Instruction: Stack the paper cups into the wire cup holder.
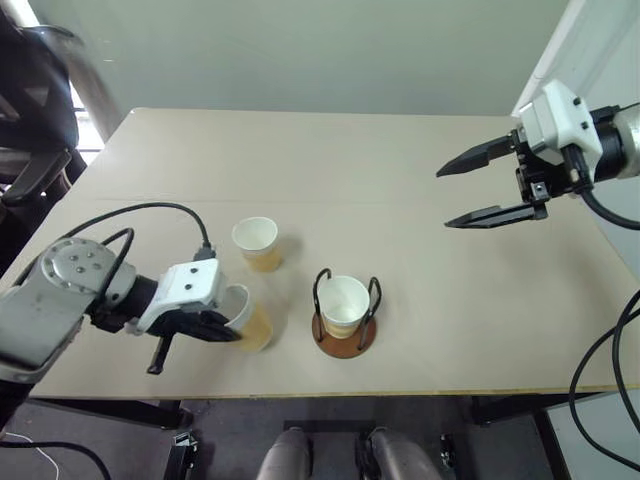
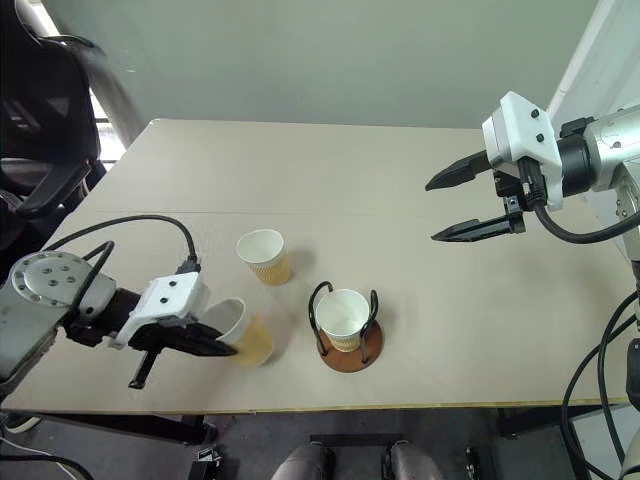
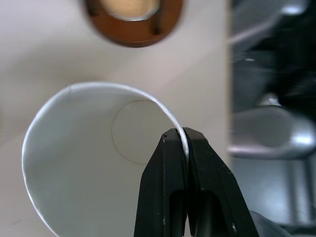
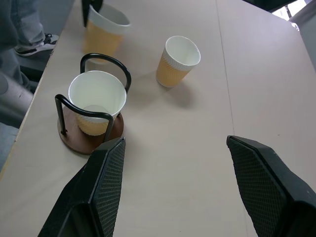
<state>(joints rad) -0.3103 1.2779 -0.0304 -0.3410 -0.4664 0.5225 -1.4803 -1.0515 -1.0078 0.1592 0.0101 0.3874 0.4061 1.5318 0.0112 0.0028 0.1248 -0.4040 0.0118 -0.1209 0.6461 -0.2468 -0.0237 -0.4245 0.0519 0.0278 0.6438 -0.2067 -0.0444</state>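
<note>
Upper half of the surface (image 1: 330, 160) lies bare; lower centre, the loose cup (image 1: 258, 243) and wire holder (image 1: 344, 312) crowd passage.

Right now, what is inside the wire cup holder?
One paper cup stands upright inside the wire cup holder, on its brown base. The cup is empty, with a white interior. The base below the cup is covered, so I cannot see it there.

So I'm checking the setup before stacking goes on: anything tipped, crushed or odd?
One paper cup leans, pinched at its rim by the left gripper. The cup in the wire cup holder and the loose cup stand upright, undamaged.
</note>
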